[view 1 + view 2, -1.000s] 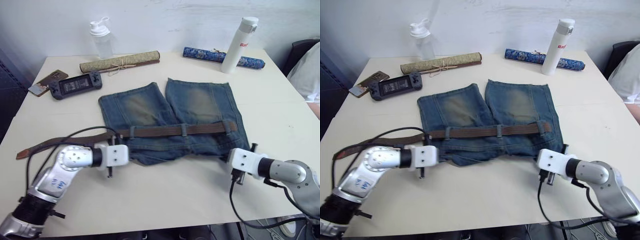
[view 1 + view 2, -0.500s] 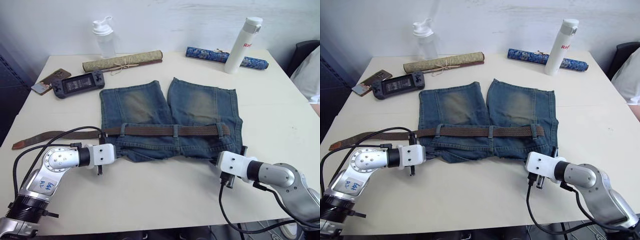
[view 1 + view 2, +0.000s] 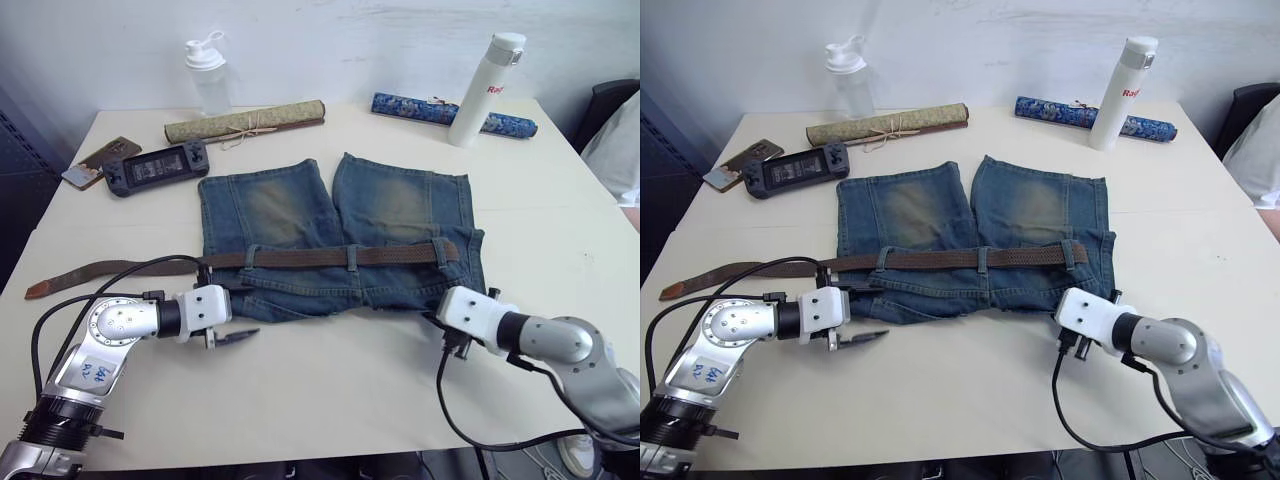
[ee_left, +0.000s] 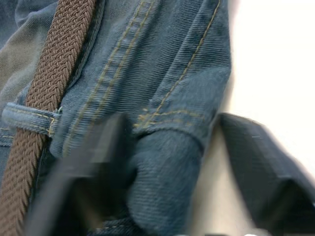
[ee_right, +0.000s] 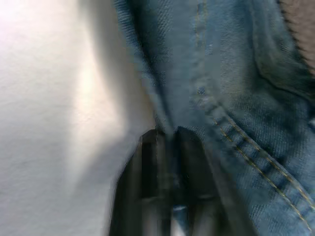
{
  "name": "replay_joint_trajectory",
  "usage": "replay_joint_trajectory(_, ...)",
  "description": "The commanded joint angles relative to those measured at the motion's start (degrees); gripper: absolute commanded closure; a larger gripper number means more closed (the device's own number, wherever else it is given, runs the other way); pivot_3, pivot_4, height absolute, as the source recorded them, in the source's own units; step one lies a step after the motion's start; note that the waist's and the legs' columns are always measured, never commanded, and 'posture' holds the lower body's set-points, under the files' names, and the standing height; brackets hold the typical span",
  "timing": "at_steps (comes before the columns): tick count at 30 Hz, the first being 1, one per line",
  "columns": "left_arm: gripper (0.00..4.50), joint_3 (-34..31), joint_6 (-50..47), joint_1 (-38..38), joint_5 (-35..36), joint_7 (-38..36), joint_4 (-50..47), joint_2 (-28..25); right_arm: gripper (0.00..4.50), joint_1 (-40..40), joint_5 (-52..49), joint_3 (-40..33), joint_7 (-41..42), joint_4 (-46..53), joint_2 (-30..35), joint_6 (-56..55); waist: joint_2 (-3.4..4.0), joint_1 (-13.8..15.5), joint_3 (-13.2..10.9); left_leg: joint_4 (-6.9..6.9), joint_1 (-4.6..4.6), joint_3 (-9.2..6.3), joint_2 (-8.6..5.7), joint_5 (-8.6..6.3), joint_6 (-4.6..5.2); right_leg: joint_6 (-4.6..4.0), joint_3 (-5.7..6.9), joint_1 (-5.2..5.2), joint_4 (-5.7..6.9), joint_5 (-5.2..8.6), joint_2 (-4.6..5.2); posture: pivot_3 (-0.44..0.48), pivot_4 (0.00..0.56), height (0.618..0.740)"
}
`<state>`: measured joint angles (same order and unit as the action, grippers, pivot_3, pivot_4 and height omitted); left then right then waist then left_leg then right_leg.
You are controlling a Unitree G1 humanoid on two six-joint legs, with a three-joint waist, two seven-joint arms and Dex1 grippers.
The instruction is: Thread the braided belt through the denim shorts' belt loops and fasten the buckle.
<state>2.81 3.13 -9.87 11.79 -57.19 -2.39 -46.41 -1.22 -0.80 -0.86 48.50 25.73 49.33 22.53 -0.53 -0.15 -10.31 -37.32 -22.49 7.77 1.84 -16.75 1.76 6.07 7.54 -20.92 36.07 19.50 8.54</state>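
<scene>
Pale and cream-topped, the bench (image 3: 330, 400) carried everything under a white wall. At its near edge the left hand (image 4: 162, 162) stood with its fingers spread wide around a rolled fold of denim at the waistband corner, not closed on it. The right hand (image 5: 170, 147) had its fingers pressed almost together, pinching a thin hem at the opposite corner of the denim shorts (image 3: 340, 245).

The shorts lay flat mid-bench, legs pointing away. Across the waistband ran the braided belt (image 3: 345, 257), passed under the belt loops (image 3: 352, 258) seen along it, its long leather tail trailing off to the robot's left. The buckle could not be made out, and nothing looked fastened.

Beyond lay a game console (image 3: 157, 167), a phone, two rolled mats, a shaker and a white bottle (image 3: 484, 90).

Judging from this, a pull by the right hand alone could drag the shorts sideways and slide the belt back out of its loops; the left hand's open fingers could snag the cloth.
</scene>
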Motion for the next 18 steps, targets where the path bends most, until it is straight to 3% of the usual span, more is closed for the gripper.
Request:
replay_joint_trajectory(1, 0.19, -6.57, -12.30, -1.90, 13.54, -4.85, -5.61, -2.93, 2.00, -1.11, -9.60, -8.07, 4.93, 3.25, 1.97, 6.02, -0.01, 0.05, -0.01, -0.02, -0.03, -0.04, 0.01, 0.01, 0.00, 0.00, -0.01, 0.00, 0.00, 0.00, 0.00, 0.000, 0.150, 0.717)
replay_joint_trajectory(4, 0.19, -10.28, -21.25, -4.40, 20.66, -8.64, -3.94, -5.73, 0.29, -6.29, -19.13, -14.12, 6.92, 2.26, 2.42, 13.68, 0.03, -0.01, -0.03, -0.04, -0.01, -0.18, 0.03, 0.05, -0.04, 0.00, 0.05, 0.07, 0.02, 0.00, -0.03, 0.000, 0.150, 0.717)
replay_joint_trajectory(5, 0.19, -11.10, -23.33, -6.19, 21.59, -8.83, -2.00, -6.09, 0.03, -8.93, -21.84, -15.71, 7.06, 1.09, 2.60, 16.34, 0.06, -0.09, -0.06, -0.01, 0.01, -0.18, 0.02, 0.05, -0.04, 0.00, 0.05, 0.09, 0.00, 0.00, -0.04, 0.000, 0.150, 0.717)
replay_joint_trajectory(11, 0.09, -10.19, -31.85, -21.86, 20.28, -7.54, 20.33, -2.33, 0.01, -28.42, -25.20, -13.32, -1.71, -16.94, -0.52, 33.95, 0.07, -0.03, -0.07, -0.01, -0.02, -0.05, -0.09, 0.12, -0.03, 0.00, 0.13, -0.11, 0.22, 0.00, -0.12, 0.000, 0.150, 0.717)
replay_joint_trajectory(18, 0.09, -6.83, -35.07, -34.00, 16.83, -11.82, 36.61, 3.01, 0.01, -37.40, -28.18, -11.90, -5.22, -29.92, -5.82, 47.91, -0.02, 0.00, -0.07, -0.40, -1.09, 0.18, -0.23, 0.23, 0.15, 0.09, 0.28, -1.11, 0.80, -0.03, -0.30, 0.000, 0.150, 0.717)
